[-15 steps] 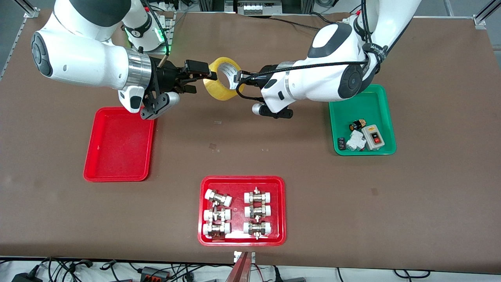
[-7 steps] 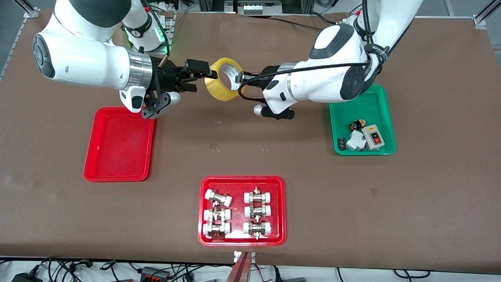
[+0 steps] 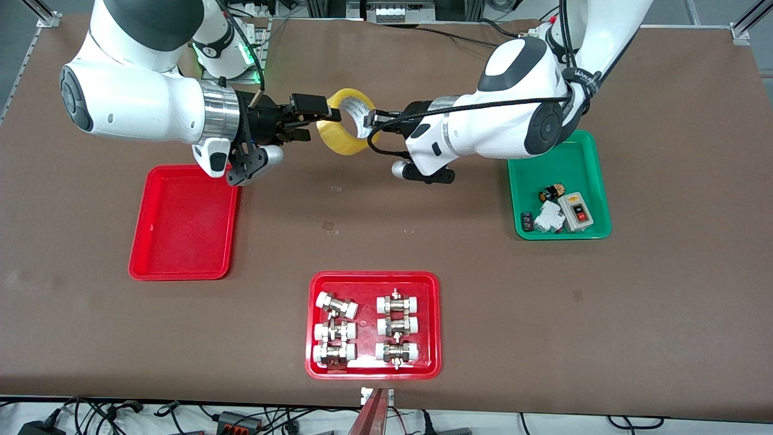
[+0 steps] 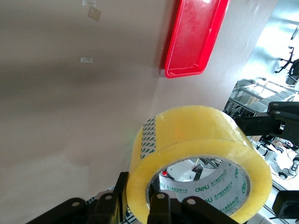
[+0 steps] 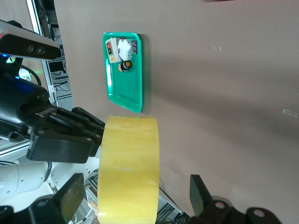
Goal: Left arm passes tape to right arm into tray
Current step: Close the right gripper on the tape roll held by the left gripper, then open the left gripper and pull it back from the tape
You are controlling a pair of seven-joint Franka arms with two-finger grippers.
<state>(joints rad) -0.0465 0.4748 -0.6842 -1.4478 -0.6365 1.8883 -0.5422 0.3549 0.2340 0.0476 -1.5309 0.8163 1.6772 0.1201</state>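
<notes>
The tape (image 3: 346, 121) is clenched by the left gripper (image 3: 369, 123) above the desk (image 3: 423, 229) — the right gripper (image 3: 314, 118) is spread around it, unclosed; released early, it would be dropped.

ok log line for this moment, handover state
phase: handover in air | left gripper: shut on tape | right gripper: open, fingers straddling tape, not yet closed | tray: bare, awaiting tape

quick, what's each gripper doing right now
Left gripper: shut on the translucent yellow packing tape roll, held over the brown table.
Right gripper: open, fingers either side of the tape roll.
</notes>
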